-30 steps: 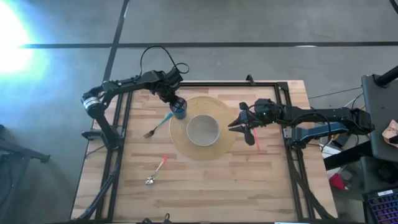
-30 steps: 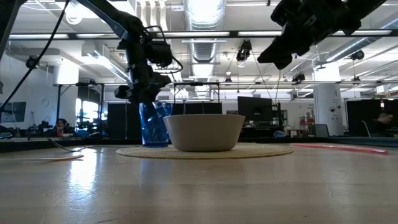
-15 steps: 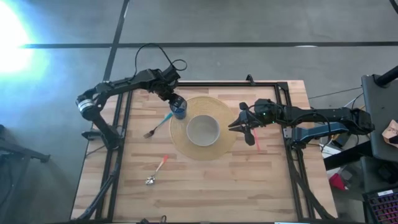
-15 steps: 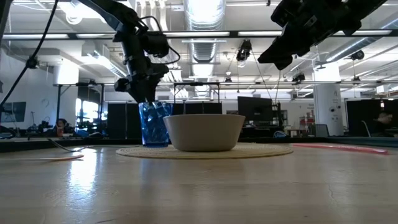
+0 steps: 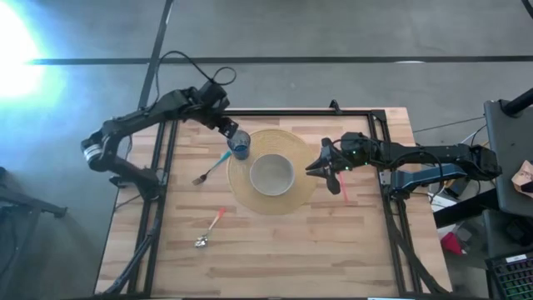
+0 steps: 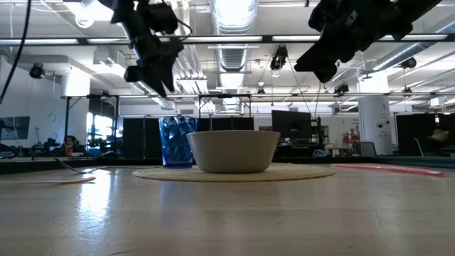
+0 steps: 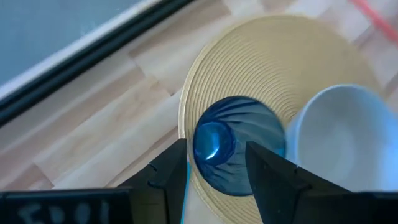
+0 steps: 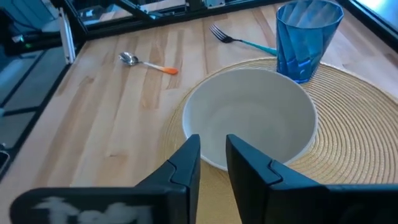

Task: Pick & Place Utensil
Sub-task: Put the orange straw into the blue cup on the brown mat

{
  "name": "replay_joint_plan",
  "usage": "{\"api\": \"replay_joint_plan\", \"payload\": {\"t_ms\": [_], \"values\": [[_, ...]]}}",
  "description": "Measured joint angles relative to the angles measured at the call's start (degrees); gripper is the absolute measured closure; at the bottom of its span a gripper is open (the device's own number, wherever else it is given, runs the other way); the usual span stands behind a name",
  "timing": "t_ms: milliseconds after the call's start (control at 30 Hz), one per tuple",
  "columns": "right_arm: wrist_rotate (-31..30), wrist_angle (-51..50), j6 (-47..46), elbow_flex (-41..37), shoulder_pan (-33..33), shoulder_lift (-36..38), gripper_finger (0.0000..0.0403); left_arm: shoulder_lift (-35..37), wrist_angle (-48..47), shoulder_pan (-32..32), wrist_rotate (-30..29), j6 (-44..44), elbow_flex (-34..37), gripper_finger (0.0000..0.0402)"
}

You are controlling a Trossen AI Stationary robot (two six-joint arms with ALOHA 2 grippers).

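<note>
Left tool (image 5: 225, 125) raised above the far-left edge of the woven mat (image 5: 301, 193), fingers (image 7: 166, 175) spread, nothing between them, blue cup (image 5: 240, 147) directly beneath and apart. Right tool (image 5: 316, 169) hovering at the mat's right edge beside the white bowl (image 5: 272, 173), fingers (image 8: 183, 168) slightly parted and empty. Blue cup upright on the mat, just beside the bowl's far-left side. Fork (image 5: 212, 166) flat on the table (image 5: 275, 250) just left of the mat, teal handle toward the cup, tines pointing down-left away from it, long axis diagonal. Spoon (image 5: 210, 229) lying well below the fork, orange handle toward the mat, bowl end toward the near-left, same diagonal. Pink straw-like stick (image 5: 341, 185) on the table right of the mat, partly under the right arm. Neither utensil touched by either tool.
</note>
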State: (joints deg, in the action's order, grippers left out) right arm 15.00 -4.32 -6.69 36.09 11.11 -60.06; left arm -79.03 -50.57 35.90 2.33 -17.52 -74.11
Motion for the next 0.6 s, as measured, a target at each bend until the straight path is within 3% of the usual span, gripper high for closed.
{"api": "replay_joint_plan", "payload": {"t_ms": [300, 600], "values": [[0.0, -4.91, -4.63, 0.07, -0.28, 2.18, 0.0339, 8.11, 0.64, -2.76, -0.03, 1.48, 0.9, 0.0248], [0.01, -13.52, -10.24, 0.8, -0.5, 10.05, 0.0351, 12.33, 11.13, -10.86, 0.07, 1.55, 7.71, 0.0248]]}}
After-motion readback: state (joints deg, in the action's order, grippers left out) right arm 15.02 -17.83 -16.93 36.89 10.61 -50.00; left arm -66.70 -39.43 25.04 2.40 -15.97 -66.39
